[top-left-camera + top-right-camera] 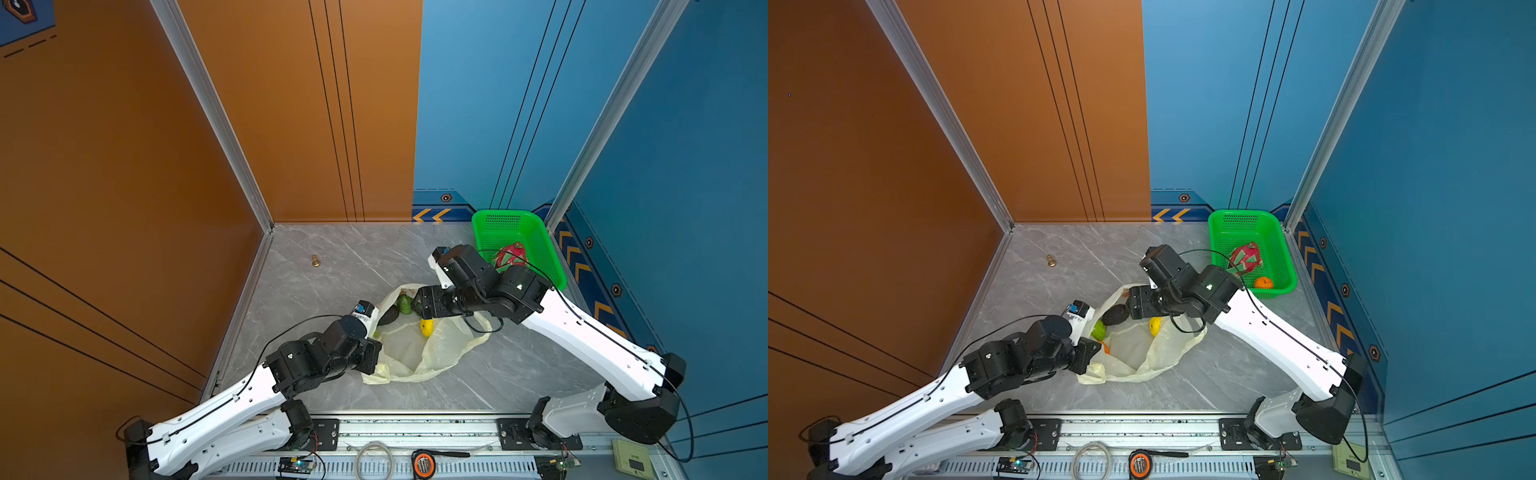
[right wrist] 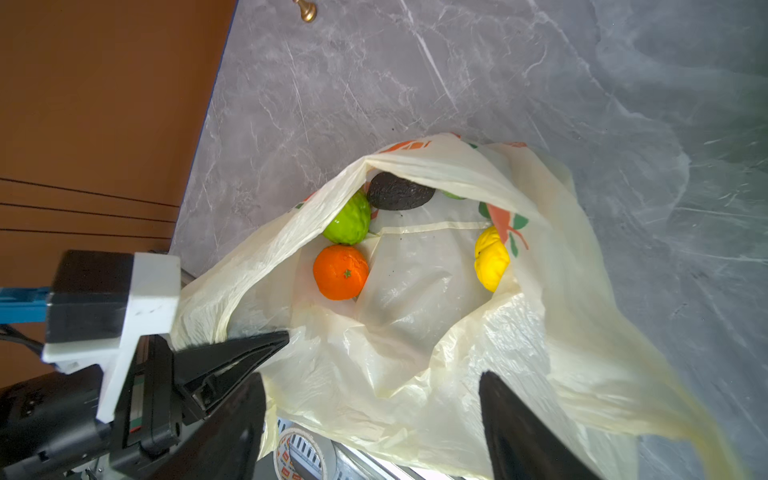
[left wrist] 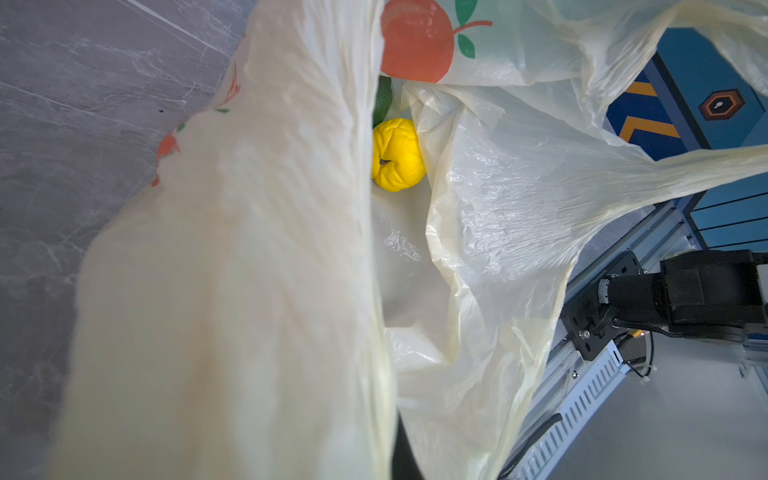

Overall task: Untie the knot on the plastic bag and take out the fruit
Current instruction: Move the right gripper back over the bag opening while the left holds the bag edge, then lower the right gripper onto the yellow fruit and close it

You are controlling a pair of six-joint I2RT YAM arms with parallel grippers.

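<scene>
Although no knot showed anywhere in its handles, the plastic bag (image 2: 415,374) lay slumped on the grey marble tabletop (image 2: 415,83) between the two arms, its mouth gaping wide enough to bare the fruit inside. The left gripper (image 2: 270,343) was clamped shut on a fold of the bag's rim and held that side of the mouth up. The right gripper (image 2: 372,376) hung above the opening with its jaws spread wide and nothing between them. Within the bag sat an orange (image 2: 340,272) touching a ridged green fruit (image 2: 347,220), a dark avocado (image 2: 399,192) just beyond them, and a yellow lemon (image 2: 491,257) apart on the other side, half tucked under a printed fold. A dragon fruit (image 1: 1246,257) and a second orange (image 1: 1263,282) lay in the green basket (image 1: 1241,212) near the right arm, so the untying looked done and the emptying partly done. The film seemed thin, limp and slippery, likely to sag shut or ride up with any fruit it caught on, so it was best held by a bunched rim or handle strip, not a single layer. The toy fruits looked light, firm and prone to roll. The orange in the bag lay clearest of the film and invited a grip straight across its middle, while the lemon would probably need its fold lifted clear first.
</scene>
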